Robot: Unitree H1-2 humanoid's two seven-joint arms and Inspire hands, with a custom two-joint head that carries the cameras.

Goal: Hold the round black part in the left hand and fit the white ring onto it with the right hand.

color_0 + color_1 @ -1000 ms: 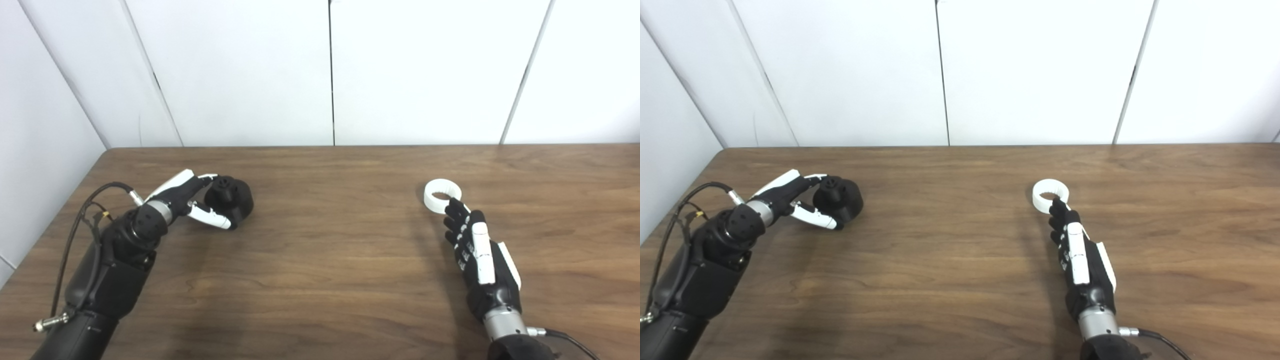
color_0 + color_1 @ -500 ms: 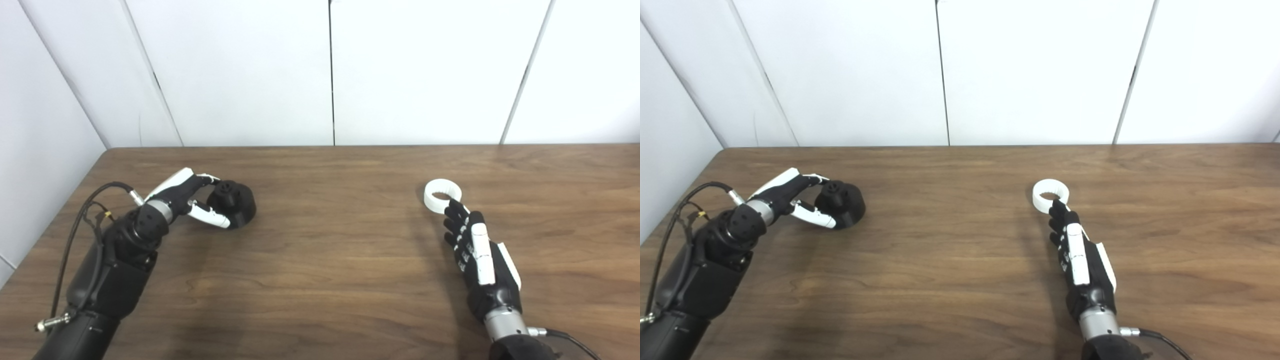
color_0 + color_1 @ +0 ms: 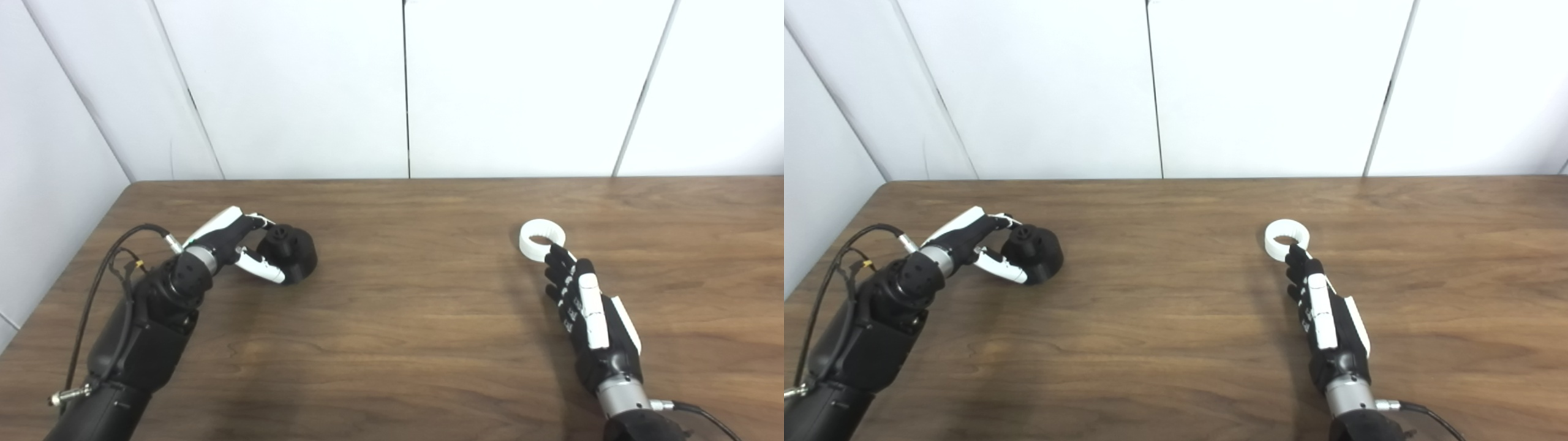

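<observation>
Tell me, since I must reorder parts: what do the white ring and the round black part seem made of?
White ring: probably plastic, matte, uniformly opaque white with no gleam. Round black part: likely moulded plastic or rubber, dull black with only faint highlights; the pictures cannot settle which.

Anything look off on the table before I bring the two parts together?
Nothing damaged or spilled. The round black part sits on the table with the left hand curled around its near side. The white ring lies flat, apart from it, with the right hand held well above the table.
</observation>
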